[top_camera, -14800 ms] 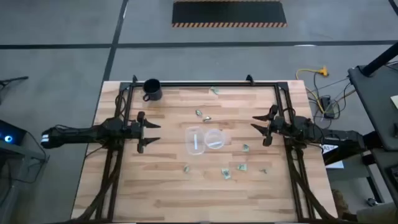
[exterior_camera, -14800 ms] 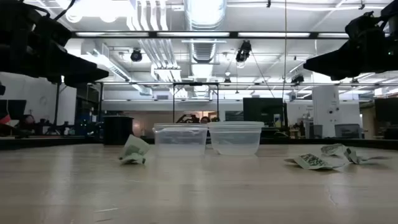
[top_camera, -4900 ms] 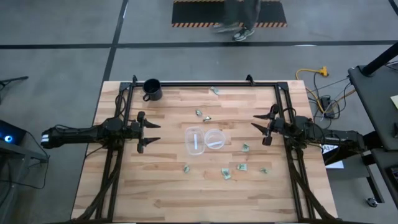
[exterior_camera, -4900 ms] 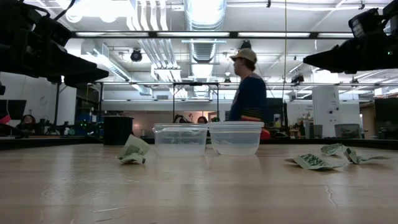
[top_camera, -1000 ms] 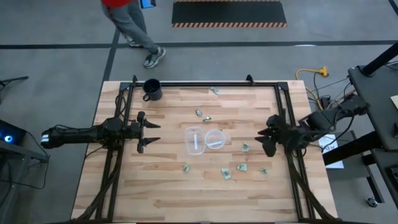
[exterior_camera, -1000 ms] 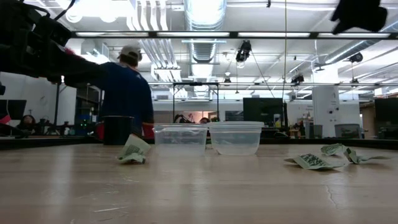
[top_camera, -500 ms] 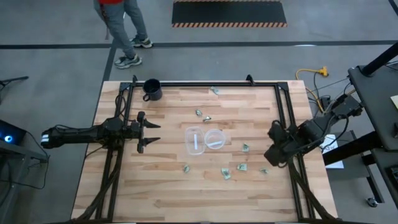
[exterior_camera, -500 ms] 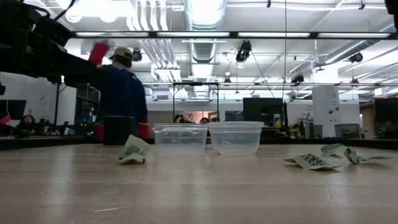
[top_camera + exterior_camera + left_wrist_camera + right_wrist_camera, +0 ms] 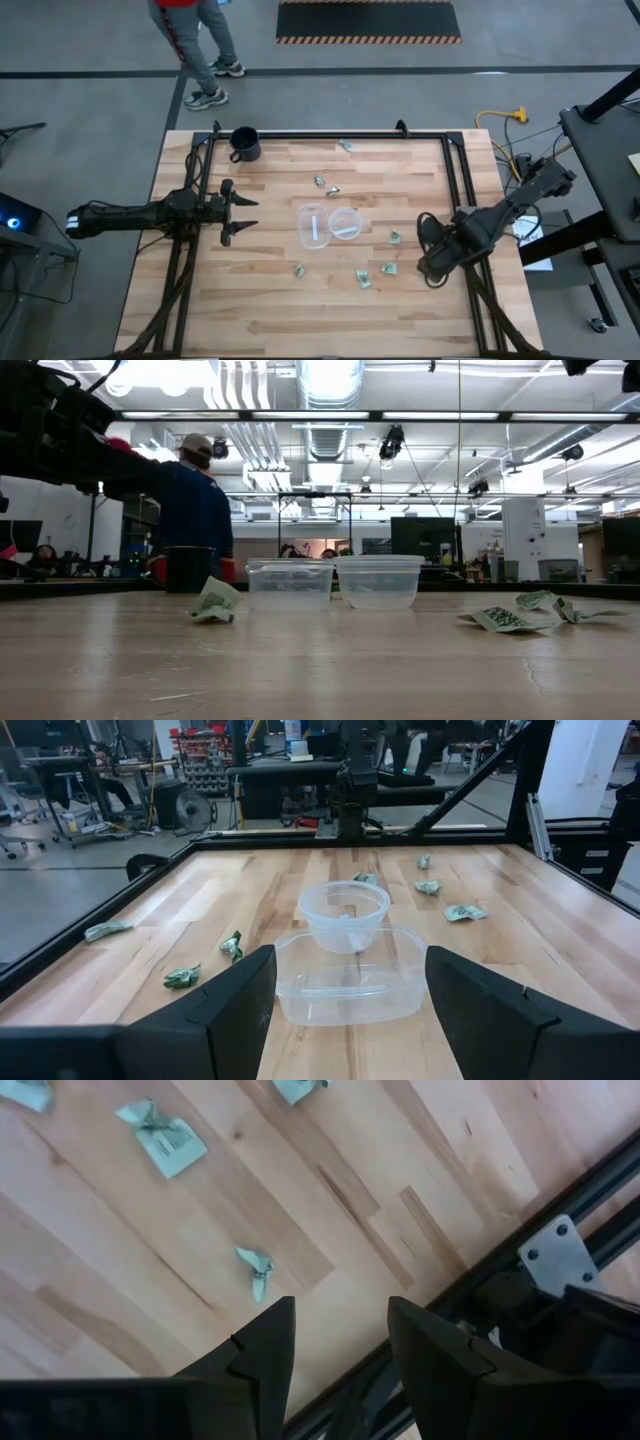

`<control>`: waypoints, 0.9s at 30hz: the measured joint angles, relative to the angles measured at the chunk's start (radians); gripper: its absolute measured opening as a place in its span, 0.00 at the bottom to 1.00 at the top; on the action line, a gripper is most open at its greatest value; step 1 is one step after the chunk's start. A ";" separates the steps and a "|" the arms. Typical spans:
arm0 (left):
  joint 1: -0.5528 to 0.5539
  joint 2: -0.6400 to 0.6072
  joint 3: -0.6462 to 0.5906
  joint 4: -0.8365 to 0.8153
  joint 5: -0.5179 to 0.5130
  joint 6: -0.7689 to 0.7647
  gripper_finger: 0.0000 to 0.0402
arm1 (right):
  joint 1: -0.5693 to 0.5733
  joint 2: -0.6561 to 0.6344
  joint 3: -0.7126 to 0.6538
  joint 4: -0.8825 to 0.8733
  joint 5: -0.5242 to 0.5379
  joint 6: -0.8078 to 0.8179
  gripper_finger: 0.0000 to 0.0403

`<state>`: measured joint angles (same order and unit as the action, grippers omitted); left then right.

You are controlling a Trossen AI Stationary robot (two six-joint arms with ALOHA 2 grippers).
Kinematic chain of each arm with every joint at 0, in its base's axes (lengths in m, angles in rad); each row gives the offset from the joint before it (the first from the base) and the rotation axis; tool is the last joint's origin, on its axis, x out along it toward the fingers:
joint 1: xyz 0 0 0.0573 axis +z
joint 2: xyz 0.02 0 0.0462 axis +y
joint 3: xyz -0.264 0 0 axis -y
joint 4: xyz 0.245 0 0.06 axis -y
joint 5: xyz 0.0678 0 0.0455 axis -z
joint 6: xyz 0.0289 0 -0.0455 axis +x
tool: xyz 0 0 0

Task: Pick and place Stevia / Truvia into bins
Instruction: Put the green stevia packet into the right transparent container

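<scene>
Pale wooden tabletop [image 9: 260,300] holds two clear bins [image 9: 330,226] among scattered green packets [image 9: 387,269]. Right end effector [image 9: 428,262], fingers spread and empty, hovers above one packet; left end effector [image 9: 243,214] waits, also spread.

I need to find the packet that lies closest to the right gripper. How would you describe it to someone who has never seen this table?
Start at the wooden table and go to its right side, where the right gripper hangs open. The small crumpled packet lies alone just before it, near the black frame rail, farther from the two clear bins than its flatter neighbours.
</scene>
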<state>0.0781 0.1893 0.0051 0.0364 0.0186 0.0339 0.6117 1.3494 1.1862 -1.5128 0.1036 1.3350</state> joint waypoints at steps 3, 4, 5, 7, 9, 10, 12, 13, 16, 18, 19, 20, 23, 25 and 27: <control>0.000 0.000 0.000 0.000 0.000 0.000 0.60 | 0.004 0.031 -0.005 0.000 -0.007 -0.032 0.38; 0.000 0.000 0.000 0.000 0.000 0.000 0.60 | 0.004 0.043 -0.006 0.000 -0.008 -0.040 0.38; 0.000 0.000 0.000 0.000 0.000 0.000 0.60 | 0.004 0.055 -0.006 0.001 -0.008 -0.043 0.38; 0.000 0.000 0.000 0.000 0.000 0.000 0.60 | 0.004 0.078 -0.007 0.002 -0.008 -0.050 0.38; 0.000 0.000 0.000 0.000 0.000 0.000 0.60 | 0.004 0.099 -0.007 0.002 -0.007 -0.072 0.38; 0.000 0.000 0.000 0.000 0.000 0.000 0.60 | 0.004 0.110 -0.007 0.002 -0.007 -0.084 0.38; 0.000 0.000 0.000 0.000 0.000 0.000 0.60 | 0.004 0.132 -0.006 0.007 -0.008 -0.086 0.38; 0.000 0.000 0.000 0.000 0.000 0.000 0.60 | 0.004 0.142 -0.006 0.006 -0.008 -0.096 0.38; 0.000 0.000 0.000 0.000 0.000 0.000 0.60 | 0.003 0.169 -0.002 0.010 -0.033 -0.176 0.38; 0.000 0.000 0.000 0.000 0.000 0.000 0.60 | 0.007 0.181 -0.002 0.013 -0.054 -0.205 0.38; 0.000 0.000 0.000 0.000 0.000 0.000 0.60 | 0.013 0.186 -0.002 0.022 -0.056 -0.217 0.38; 0.000 0.000 0.000 0.000 0.000 0.000 0.60 | 0.019 0.187 -0.004 0.036 -0.055 -0.236 0.38; 0.000 0.000 0.000 0.000 0.000 0.000 0.60 | 0.041 0.174 -0.025 0.114 -0.044 -0.291 0.38; 0.000 0.000 0.000 0.000 0.000 0.000 0.60 | 0.053 0.158 -0.042 0.184 -0.045 -0.319 0.38; 0.000 0.000 0.000 0.000 0.000 0.000 0.60 | 0.061 0.143 -0.060 0.237 -0.048 -0.350 0.38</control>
<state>0.0780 0.1894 0.0051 0.0360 0.0186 0.0338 0.6728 1.4919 1.1258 -1.2754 0.0554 0.9848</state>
